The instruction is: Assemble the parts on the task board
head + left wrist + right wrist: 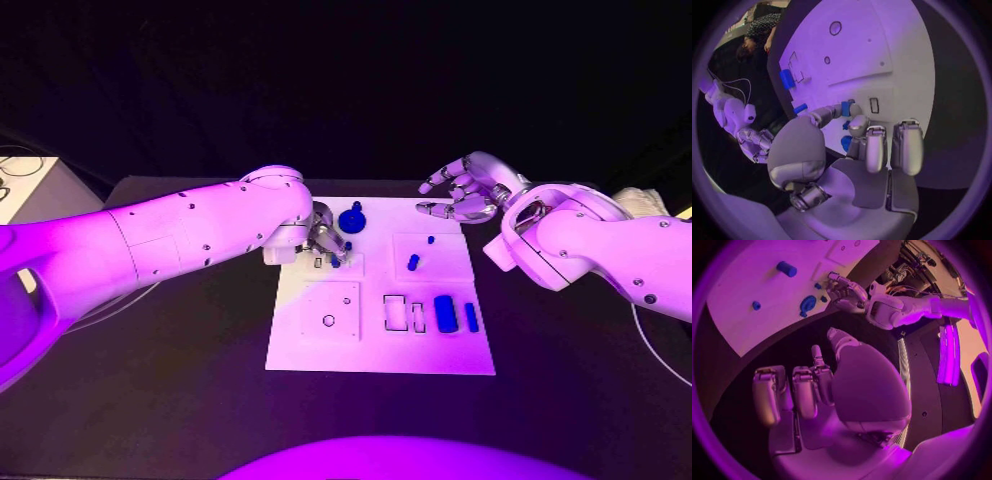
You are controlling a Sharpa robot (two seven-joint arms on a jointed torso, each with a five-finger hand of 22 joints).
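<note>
The white task board [433,350] lies mid-table. My left hand [320,243] is over its far left part and pinches a small blue peg [846,107] between thumb and a finger, just above the board; in the head view the peg [340,257] shows at the fingertips. A round blue part [352,220] sits just beyond that hand. Two small blue pegs [430,240] [413,262] stand on the far right panel. Two blue blocks [446,313] [472,317] lie at the near right. My right hand [464,195] hovers off the board's far right corner, fingers apart, holding nothing.
Square plates with holes [330,312] and rectangular slots [395,312] mark the board's near half. The black table [173,400] spreads around the board. A pale box [29,185] stands at the far left edge.
</note>
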